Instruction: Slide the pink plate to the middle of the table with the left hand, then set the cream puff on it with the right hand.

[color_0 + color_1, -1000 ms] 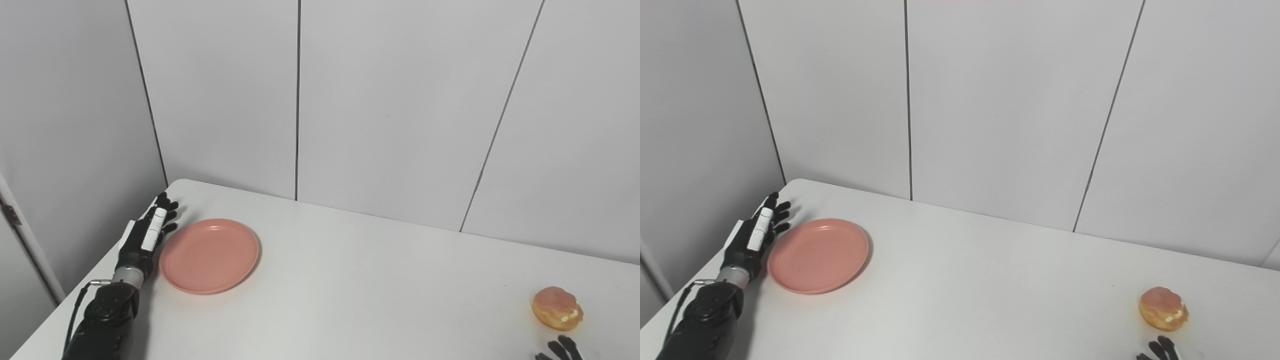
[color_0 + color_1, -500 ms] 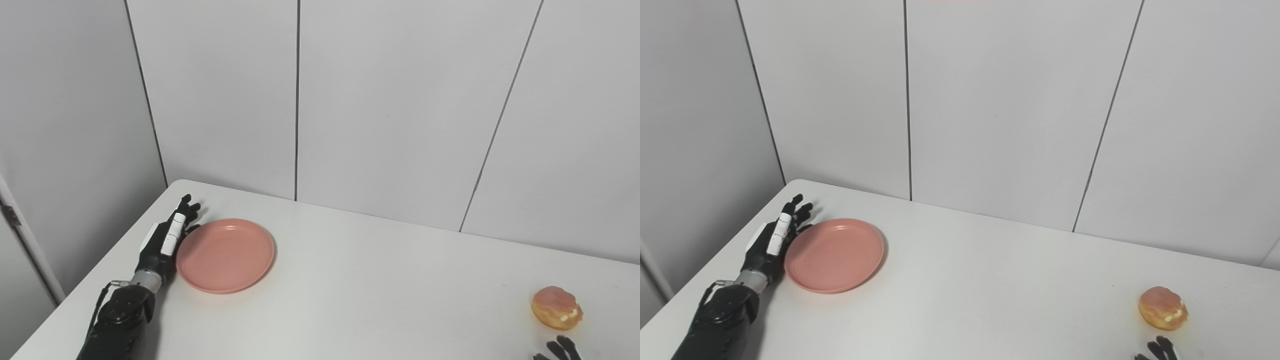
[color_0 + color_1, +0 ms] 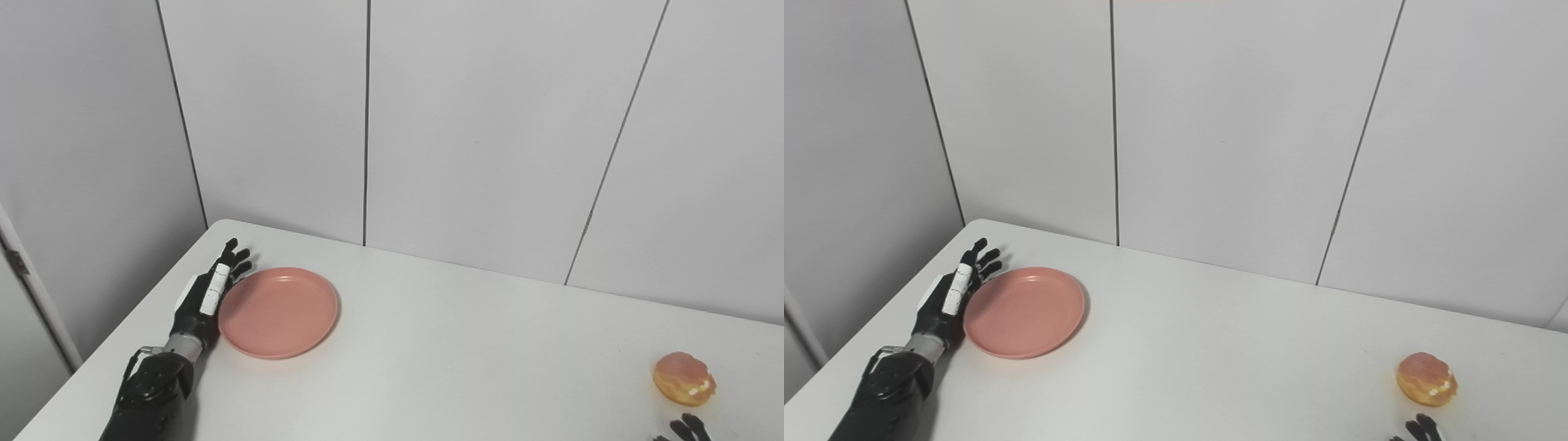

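Note:
A pink plate lies flat on the white table, at the far left. My left hand is open, fingers straight and apart, its side against the plate's left rim. A golden cream puff sits at the right. Only the fingertips of my right hand show at the bottom right, just in front of the cream puff and apart from it. The plate, the left hand and the cream puff also show in the right eye view.
Grey wall panels stand behind the table, and another panel closes off its left side. The table's left edge runs just outside my left forearm.
My left hand has pushed the pink plate a short way to the right across the table. The cream puff and my right hand have stayed in place.

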